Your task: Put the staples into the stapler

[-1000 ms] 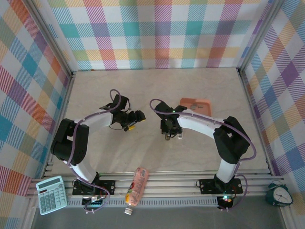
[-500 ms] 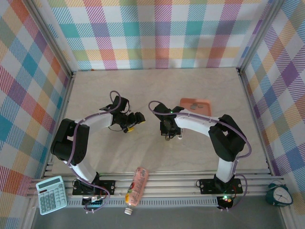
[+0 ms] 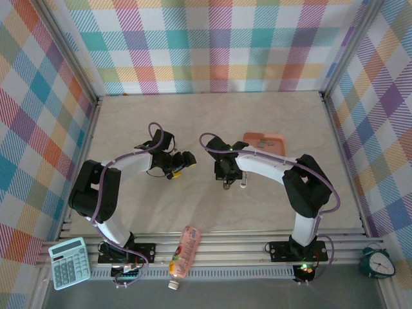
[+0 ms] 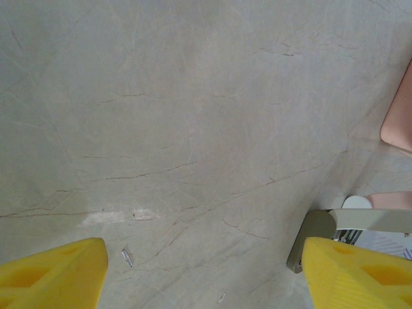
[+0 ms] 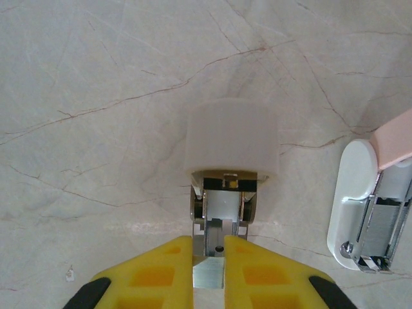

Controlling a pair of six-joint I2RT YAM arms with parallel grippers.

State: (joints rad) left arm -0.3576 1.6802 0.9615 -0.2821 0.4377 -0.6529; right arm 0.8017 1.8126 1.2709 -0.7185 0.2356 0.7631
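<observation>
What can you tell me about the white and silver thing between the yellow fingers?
It looks like a stapler: a rounded white plastic block at the far end, a shiny metal channel behind it. The right gripper is shut on the metal part, pinching it from both sides. It points away over the pale marble-look table; whether it rests there is unclear.

- Two staplers (image 3: 226, 182), centre.
- One pink tray (image 3: 273, 138), 2 o'clock.
- One bottle (image 3: 183, 252), 6 o'clock.
- One calculator (image 3: 69, 262), 7 o'clock.
- One alarm clock (image 3: 378, 262), 5 o'clock.
</observation>
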